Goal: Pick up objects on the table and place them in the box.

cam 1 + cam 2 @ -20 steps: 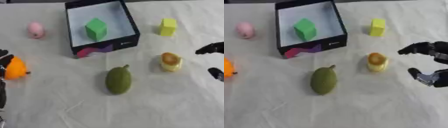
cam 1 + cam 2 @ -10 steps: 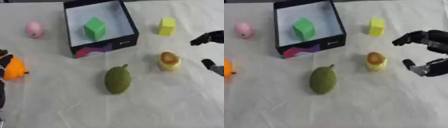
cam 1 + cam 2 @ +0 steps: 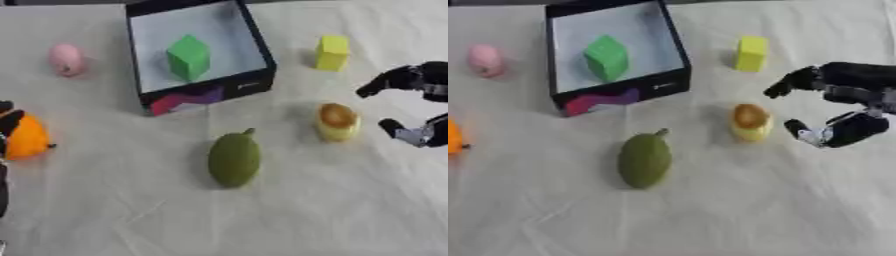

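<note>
Right eye view: task barely begun, approx. one item in. The box (image 3: 677, 52) holds only a green block (image 3: 606, 56). Still out, rel. to box: yellow block (image 3: 751, 52) to its right, yellow-and-brown piece (image 3: 750, 123) in front-right, green fruit (image 3: 644, 159) in front, pink thing (image 3: 485, 60) to its left, orange thing (image 3: 26, 137) front-left. Right hand (image 3: 843, 100) is spread wide, empty, just beside the yellow-and-brown piece. Left hand at the left edge; can't tell its state.

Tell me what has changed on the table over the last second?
The right hand, fingers spread, has moved leftward toward the small yellow-and-brown cup-shaped object without touching it. The green oval fruit, yellow block, pink object, orange object and the black box holding the green block stayed put.
</note>
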Robot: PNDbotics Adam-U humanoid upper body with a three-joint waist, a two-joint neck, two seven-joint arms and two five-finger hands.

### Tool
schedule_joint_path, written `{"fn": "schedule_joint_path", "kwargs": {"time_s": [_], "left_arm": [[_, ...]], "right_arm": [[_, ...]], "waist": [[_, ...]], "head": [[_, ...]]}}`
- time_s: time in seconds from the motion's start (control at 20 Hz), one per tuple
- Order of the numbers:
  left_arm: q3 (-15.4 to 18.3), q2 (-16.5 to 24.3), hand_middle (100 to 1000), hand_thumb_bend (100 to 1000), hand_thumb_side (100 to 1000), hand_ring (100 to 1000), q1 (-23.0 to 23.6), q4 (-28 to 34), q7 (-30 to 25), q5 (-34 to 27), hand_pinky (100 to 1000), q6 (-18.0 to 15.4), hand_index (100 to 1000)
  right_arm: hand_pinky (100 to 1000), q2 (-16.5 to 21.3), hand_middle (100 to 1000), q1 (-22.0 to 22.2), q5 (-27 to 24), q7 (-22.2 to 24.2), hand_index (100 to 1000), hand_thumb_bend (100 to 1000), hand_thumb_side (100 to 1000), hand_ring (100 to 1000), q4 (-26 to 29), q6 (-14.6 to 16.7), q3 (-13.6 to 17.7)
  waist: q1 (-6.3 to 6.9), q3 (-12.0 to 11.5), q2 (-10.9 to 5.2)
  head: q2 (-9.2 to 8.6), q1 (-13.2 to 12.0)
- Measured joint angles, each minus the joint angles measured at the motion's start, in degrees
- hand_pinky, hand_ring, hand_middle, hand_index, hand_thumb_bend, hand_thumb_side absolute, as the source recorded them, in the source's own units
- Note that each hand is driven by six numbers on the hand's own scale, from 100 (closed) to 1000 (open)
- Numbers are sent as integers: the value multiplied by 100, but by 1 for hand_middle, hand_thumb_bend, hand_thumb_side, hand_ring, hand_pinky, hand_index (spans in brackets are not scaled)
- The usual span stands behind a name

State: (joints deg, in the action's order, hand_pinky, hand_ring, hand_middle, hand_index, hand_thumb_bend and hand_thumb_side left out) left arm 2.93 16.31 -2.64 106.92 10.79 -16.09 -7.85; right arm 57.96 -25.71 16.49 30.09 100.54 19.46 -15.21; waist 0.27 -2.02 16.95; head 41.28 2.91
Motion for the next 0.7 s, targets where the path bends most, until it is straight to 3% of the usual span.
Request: {"fn": "schedule_joint_path", "kwargs": {"time_s": [0.5, 0.7], "left_arm": [[0, 0, 709, 172, 895, 769, 7, -4, 3, 0, 943, 3, 751], [0, 0, 708, 172, 896, 769, 7, -4, 9, 0, 943, 9, 750]], "right_arm": [[913, -416, 848, -305, 483, 97, 960, 281, 490, 877, -417, 333, -121], [917, -527, 854, -320, 648, 203, 967, 288, 477, 880, -527, 513, -151]], "waist": [[-40, -47, 0], [-42, -49, 0]], "head": [[0, 14], [0, 16]]}}
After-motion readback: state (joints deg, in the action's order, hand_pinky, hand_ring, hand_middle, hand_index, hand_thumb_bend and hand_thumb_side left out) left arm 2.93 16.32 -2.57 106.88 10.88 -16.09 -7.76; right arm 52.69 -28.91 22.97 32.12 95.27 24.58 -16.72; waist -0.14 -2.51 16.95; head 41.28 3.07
